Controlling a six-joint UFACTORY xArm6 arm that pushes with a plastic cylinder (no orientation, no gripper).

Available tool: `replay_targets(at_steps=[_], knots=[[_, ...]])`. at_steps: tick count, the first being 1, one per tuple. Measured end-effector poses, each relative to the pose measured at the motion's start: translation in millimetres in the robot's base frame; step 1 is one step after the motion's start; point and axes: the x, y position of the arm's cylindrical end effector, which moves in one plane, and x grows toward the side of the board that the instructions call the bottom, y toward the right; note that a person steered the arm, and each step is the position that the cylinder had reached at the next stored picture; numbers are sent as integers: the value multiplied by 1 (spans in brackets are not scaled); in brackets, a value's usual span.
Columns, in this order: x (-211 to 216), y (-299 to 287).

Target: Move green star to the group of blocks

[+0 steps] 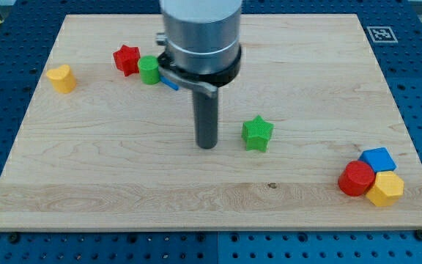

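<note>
Blocks on wooden board [123, 176], eight counted:
- stars, two: green star [257, 133], red star [126, 59]
- cylinders, two: green cylinder [149, 70], red cylinder [356, 179]
- yellow blocks, two: yellow heart-like block [61, 78], yellow hexagonal block [385, 188]
- blue blocks, two: blue cube-like block [378, 159]; blue sliver [169, 84] mostly hidden behind arm, shape cannot tell

By colour: two each of green, red, yellow, blue.

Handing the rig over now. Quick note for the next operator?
My tip: on the board, just to the view's left of the green star block, a small gap between, not touching.
Target group at the view's bottom right: red cylinder, blue block, yellow block, clustered.
Done: tip lined up behind the star.
Left: push the star towards the view's right and slightly down, across to the group.
</note>
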Motion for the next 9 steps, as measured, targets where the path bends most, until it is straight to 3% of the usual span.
replay_targets(at_steps=[3,5,6,8,9], knots=[[-7,131],[-63,143],[-58,192],[-54,203],[-62,168]])
